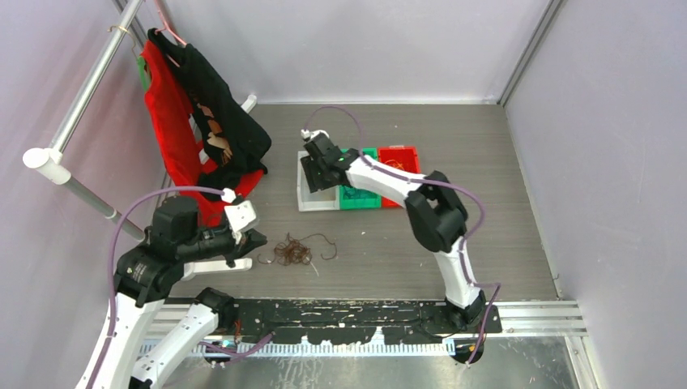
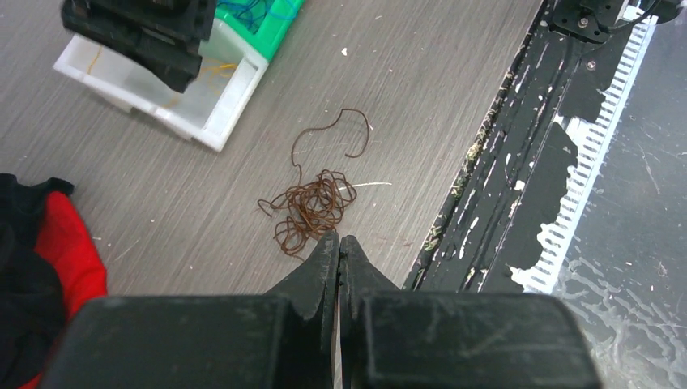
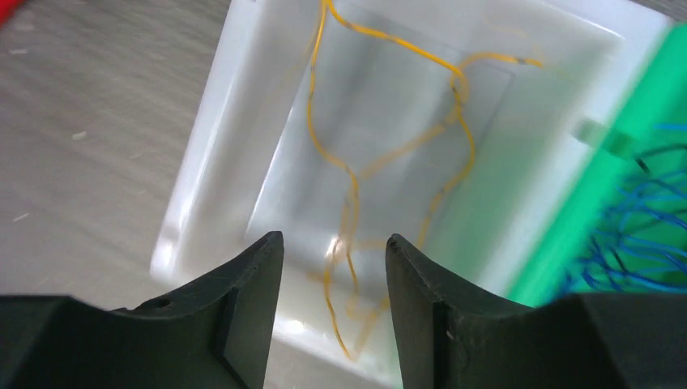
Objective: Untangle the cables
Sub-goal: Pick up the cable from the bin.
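On the table (image 1: 389, 259) the white bin (image 3: 202, 162) stands far of centre, with the right gripper (image 3: 334, 241) above it. Its jaws are partly apart and empty, with yellow cables (image 3: 350, 172) lying beneath. The left gripper (image 2: 339, 239) is closed on nothing visible and points at the dark brown cables (image 2: 312, 207) near centre. Pinching several loops at once would likely tighten the knot.

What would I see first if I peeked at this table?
A brown tangle of wires lies mid-table, with the left claw shut at its edge. Farther back, the right claw hangs open over a white bin holding yellow wires. Red and black clothes hang at the back left.
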